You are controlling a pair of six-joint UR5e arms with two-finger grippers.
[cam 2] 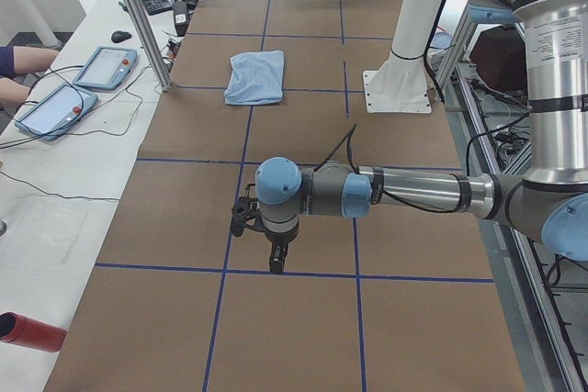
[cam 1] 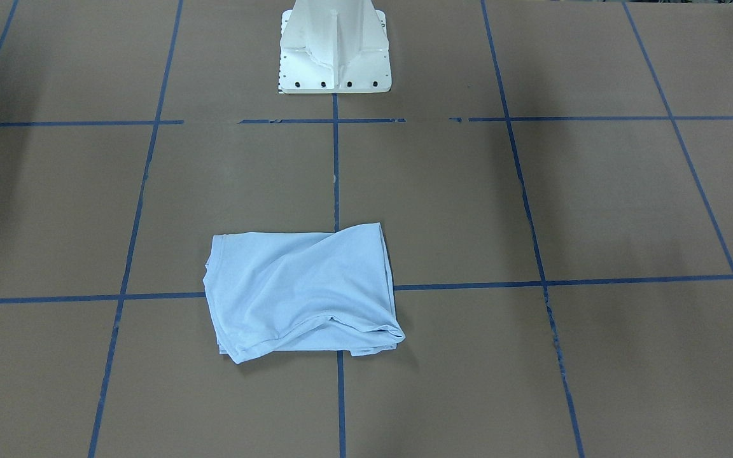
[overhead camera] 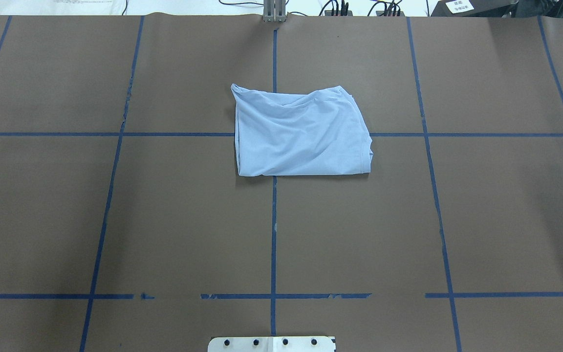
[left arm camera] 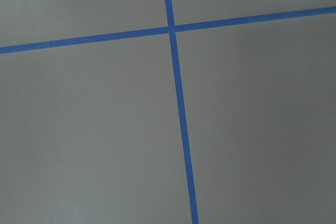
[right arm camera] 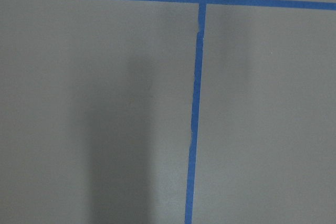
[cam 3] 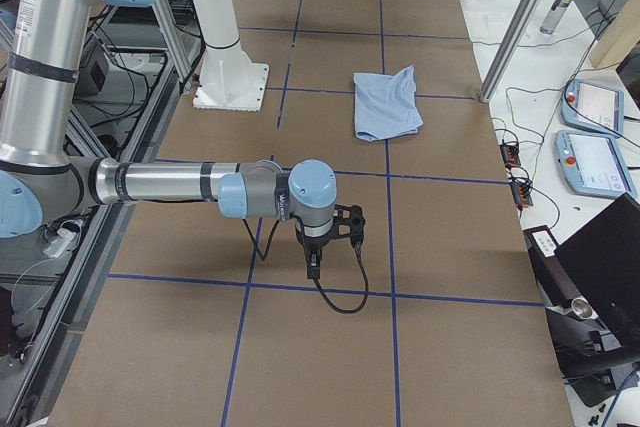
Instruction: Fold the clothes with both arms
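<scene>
The pale blue T-shirt [overhead camera: 301, 137] is lying folded into a rumpled, roughly rectangular bundle in the middle of the table [overhead camera: 482, 220]. It sits right on a crossing of the blue tape [overhead camera: 273, 234] grid lines, well out in front of the white pedestal [cam 1: 335, 57]. The folds hide its collar and chest, so only plain fabric, creases and a stitched hem edge show. Neither arm is anywhere near it. From the side cameras, the left arm [cam 2: 413, 192] stretches out level over the table's left end with the left gripper [cam 2: 276, 263] pointing straight down, well apart from the shirt. The right arm [cam 3: 170, 183] does the same at the other end with the right gripper [cam 3: 312, 269]. Both grippers are small and dark in those views, so you can't tell whether their fingers are spread or together. The front and overhead cameras don't catch the arms. The wrist cameras only show brown surface and tape crossings, with a soft shadow in the right one. Two teach pendants [cam 2: 106, 66] sit on the side bench.
</scene>
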